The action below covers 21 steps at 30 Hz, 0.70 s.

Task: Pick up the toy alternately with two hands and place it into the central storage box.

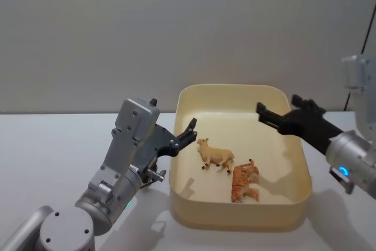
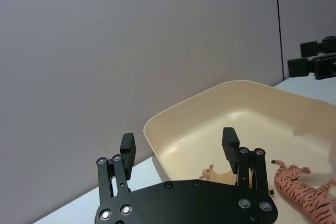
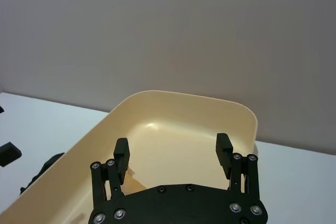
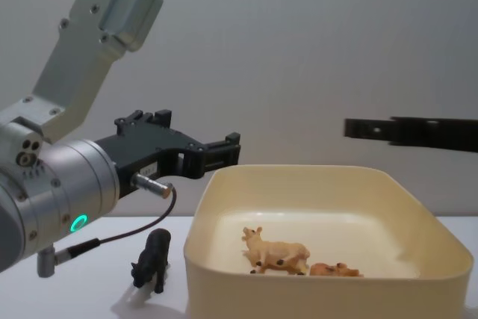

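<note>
The central storage box [image 1: 235, 89] is a large cream tub in the middle of the table. Inside it a tan toy animal [image 1: 214, 156] stands and an orange striped tiger [image 1: 245, 181] lies on its side. In the chest view a black toy animal [image 4: 153, 261] stands on the table just left of the box [image 4: 314, 296]. My left gripper [image 1: 176, 123] hovers open at the box's left rim, above the black toy, and holds nothing. My right gripper [image 1: 276, 107] hangs open over the box's far right part, also with nothing in it.
A plain grey wall rises close behind the table. But for the black toy, white tabletop lies bare to the left of the box and in front of it. The left arm's cable [image 4: 127, 237] droops near the black toy.
</note>
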{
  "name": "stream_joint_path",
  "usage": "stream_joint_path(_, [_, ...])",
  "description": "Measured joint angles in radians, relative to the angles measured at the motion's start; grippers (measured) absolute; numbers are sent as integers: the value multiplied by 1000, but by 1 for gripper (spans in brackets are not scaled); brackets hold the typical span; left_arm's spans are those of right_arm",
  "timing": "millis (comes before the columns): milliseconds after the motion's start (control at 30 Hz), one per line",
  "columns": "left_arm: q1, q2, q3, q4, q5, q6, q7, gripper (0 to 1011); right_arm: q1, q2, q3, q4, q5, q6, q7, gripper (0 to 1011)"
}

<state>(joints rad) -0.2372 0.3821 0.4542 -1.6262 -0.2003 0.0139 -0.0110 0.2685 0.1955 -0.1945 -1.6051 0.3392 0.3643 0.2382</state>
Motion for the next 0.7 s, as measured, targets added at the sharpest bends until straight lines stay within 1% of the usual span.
stream_joint_path(67, [0,0,0,0,0,0,0,1001,-18,13,9,-19,14,1,-11,1001])
stream_joint_path(300, [0,0,0,0,0,0,0,1001,-55,39,28,-59,41,3,-32,1001])
stream_joint_path(700, [0,0,0,0,0,0,0,1001,-87,61,43,-92,63,4,-50,1001])
